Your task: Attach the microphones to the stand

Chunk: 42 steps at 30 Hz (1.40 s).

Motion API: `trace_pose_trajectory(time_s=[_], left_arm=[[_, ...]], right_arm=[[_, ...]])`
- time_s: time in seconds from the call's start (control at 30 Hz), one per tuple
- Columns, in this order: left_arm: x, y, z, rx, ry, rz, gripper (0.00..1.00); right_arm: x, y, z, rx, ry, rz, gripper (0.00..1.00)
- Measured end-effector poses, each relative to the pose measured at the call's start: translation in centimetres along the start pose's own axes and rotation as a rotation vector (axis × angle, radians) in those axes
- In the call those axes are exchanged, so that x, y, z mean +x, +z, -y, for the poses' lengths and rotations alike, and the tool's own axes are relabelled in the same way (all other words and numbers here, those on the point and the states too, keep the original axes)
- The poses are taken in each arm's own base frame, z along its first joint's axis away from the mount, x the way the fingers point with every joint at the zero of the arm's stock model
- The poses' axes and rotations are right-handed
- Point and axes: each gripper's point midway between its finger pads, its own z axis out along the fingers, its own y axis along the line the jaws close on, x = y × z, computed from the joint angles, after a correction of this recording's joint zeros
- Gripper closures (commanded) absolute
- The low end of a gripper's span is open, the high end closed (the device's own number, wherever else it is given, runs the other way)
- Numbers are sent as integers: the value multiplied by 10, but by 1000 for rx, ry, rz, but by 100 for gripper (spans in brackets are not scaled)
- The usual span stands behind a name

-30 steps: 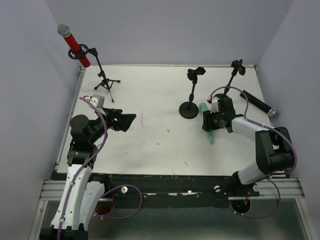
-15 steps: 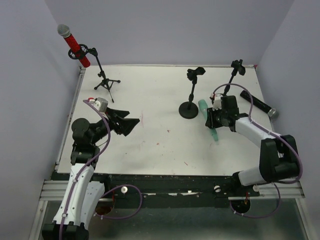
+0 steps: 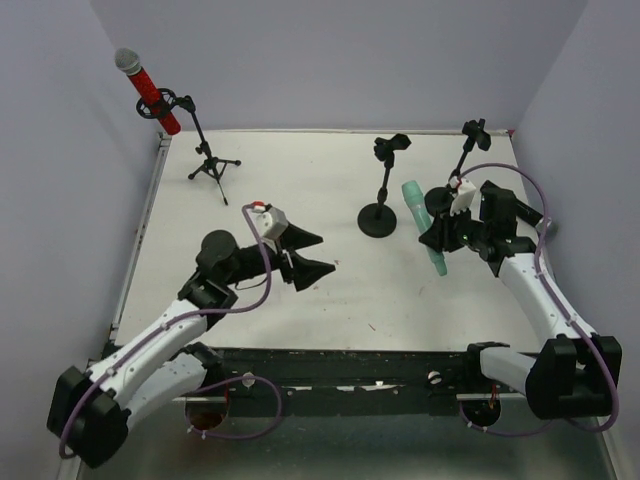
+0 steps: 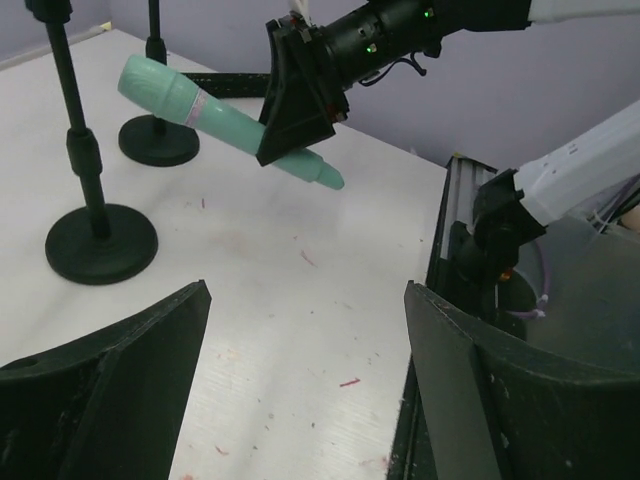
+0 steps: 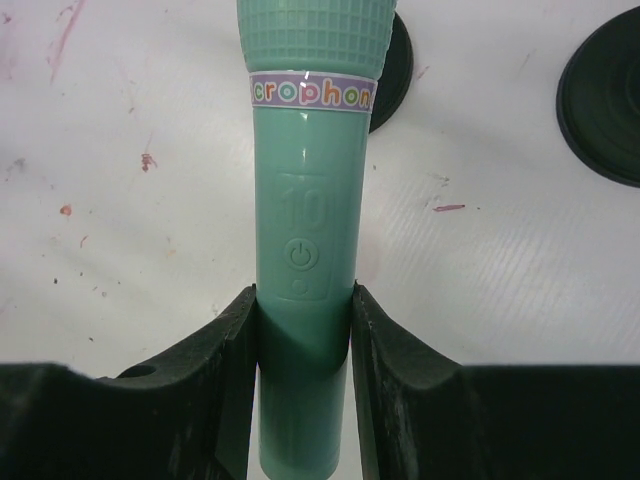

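My right arm has lifted from the table and swung outward, and my left arm has reached in toward the middle. My right gripper (image 5: 305, 330) is clamped on the lower body of the all mint-green plastic stick microphone (image 5: 305, 230). It hangs clear of the white tabletop (image 3: 300, 190), head toward the far side, near the black round-base stand (image 3: 380, 218), whose clip is empty. My left gripper (image 4: 305, 300) is spread wide, holding nothing, facing it.

I judge one done: the red microphone with grey mesh head (image 3: 150, 88) sits in the black tripod stand (image 3: 207, 165). The mint one and the black microphone (image 3: 546, 228), mostly hidden behind my right arm, remain.
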Motion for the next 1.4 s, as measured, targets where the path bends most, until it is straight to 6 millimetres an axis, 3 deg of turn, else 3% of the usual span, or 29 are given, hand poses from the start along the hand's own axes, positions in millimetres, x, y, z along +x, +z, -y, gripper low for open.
trace_pose_trajectory(time_s=[0.07,0.23,0.33,0.6,0.77,1.1,1.3,1.4], left_arm=[[4,24,-2,24,45,-10,14],[19,84,-51,-19,120,-51,14],[12,121,-82,-41,189,-38,14],[-21,191,-132,-68,354,30,17],[-28,208,-145,-77,381,43,19],[-18,224,-161,-93,375,29,32],[-23,236,-159,-82,346,49,53],[-27,239,-158,-80,330,58,70]], right_arm=[[0,-3,-4,-19,-2,1,89],[-3,-8,-9,-37,-13,17,89],[-6,-12,-10,-40,-16,30,89],[-11,-16,-13,-50,-21,47,89],[-11,-16,-15,-58,-20,47,88],[-11,-16,-15,-63,-19,46,88],[-10,-16,-15,-64,-19,44,88],[-10,-16,-15,-64,-18,43,88]])
